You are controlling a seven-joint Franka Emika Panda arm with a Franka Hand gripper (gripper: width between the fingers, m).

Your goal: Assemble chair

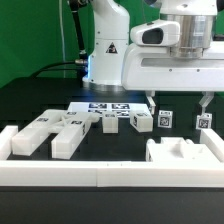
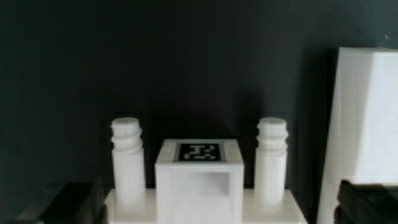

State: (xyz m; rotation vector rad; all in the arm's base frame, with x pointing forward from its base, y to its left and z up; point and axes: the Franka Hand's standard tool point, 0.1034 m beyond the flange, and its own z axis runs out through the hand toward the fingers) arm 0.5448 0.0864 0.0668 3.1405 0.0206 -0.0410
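**Gripper**: jaws spread wide, holding nothing. It hangs over the table, off the exterior view's right of the marker board.

**Chair parts**: all loose, none joined.
- Large pieces lie left of the board and nearer the camera.
- Two tagged blocks sit at its near right corner.
- Two small blocks stand further right, below the gripper.

**Two-post piece**: tag on top, centred beneath the gripper in the wrist view and apart from it.

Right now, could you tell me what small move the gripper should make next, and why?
Probably lower straight down: the gripper is open and raised, and the wrist view shows a tagged white piece with two pegs centred below it, not yet grasped.
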